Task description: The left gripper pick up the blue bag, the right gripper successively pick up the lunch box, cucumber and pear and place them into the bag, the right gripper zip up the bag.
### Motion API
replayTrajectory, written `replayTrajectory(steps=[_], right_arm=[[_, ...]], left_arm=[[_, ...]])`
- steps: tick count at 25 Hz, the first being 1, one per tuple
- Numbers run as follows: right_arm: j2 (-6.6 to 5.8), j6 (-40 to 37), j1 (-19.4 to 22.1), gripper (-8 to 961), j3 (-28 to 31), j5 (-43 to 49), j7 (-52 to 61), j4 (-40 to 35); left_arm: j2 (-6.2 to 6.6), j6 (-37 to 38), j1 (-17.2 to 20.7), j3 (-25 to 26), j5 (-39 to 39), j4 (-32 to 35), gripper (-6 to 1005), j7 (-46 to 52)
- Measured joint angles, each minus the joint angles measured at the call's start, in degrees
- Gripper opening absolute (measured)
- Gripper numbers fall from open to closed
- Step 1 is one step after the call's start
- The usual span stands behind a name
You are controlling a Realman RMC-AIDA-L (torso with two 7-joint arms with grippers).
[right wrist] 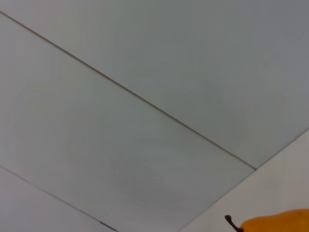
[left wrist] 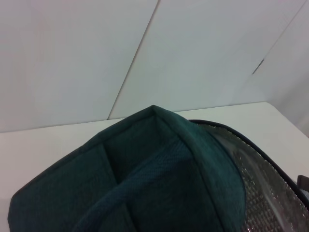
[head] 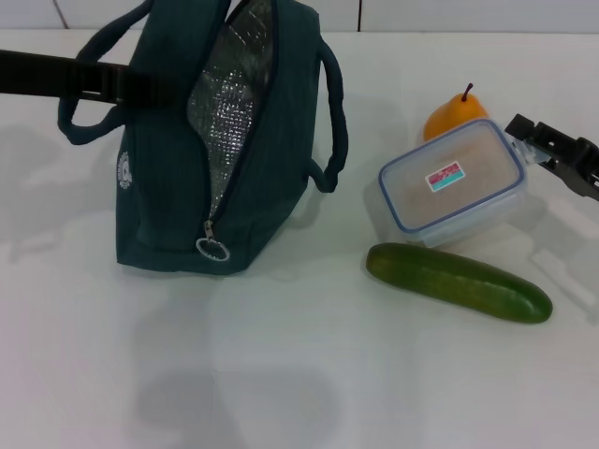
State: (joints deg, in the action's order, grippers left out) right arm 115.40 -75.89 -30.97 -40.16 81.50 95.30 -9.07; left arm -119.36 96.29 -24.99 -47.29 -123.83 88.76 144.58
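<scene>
The blue bag (head: 159,187) stands upright on the white table, its zipper open and the silver foil lining (head: 229,103) showing. My left gripper (head: 154,89) reaches in from the left and is shut on the bag's upper side. The left wrist view shows the bag's top (left wrist: 145,183) close below. The lunch box (head: 454,182) lies to the bag's right, with the pear (head: 449,117) behind it and the cucumber (head: 459,282) in front. My right gripper (head: 532,145) is open at the lunch box's right end. The right wrist view shows the pear (right wrist: 280,223).
The bag's ring-pull zipper (head: 212,249) hangs low at the front of the opening. One handle (head: 332,112) loops out toward the lunch box. A white wall stands behind the table (head: 299,374).
</scene>
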Motion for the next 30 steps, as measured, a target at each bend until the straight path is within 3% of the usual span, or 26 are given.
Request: replayTrajectory(steps=[3, 24, 27, 30], right_arm=[[0.10, -0.13, -0.21, 473, -0.05, -0.07, 0.06, 0.03], [0.59, 0.04, -1.74, 288, -0.64, 0.37, 0.12, 1.71], [0.68, -0.04, -1.72, 111, -0.34, 0.13, 0.11, 2.17], [0.75, -0.19, -1.75, 103, -0.02, -1.10, 0.11, 2.99]], left_arm=[[0.00, 0.05, 0.15, 0.00, 0.00, 0.00, 42, 0.00], [0.00, 0.05, 0.16, 0.00, 0.00, -0.61, 41, -1.14], [0.00, 0.02, 0.30, 0.00, 0.00, -0.61, 41, -1.86], [0.00, -0.02, 0.52, 0.08, 0.00, -0.99, 41, -2.81]])
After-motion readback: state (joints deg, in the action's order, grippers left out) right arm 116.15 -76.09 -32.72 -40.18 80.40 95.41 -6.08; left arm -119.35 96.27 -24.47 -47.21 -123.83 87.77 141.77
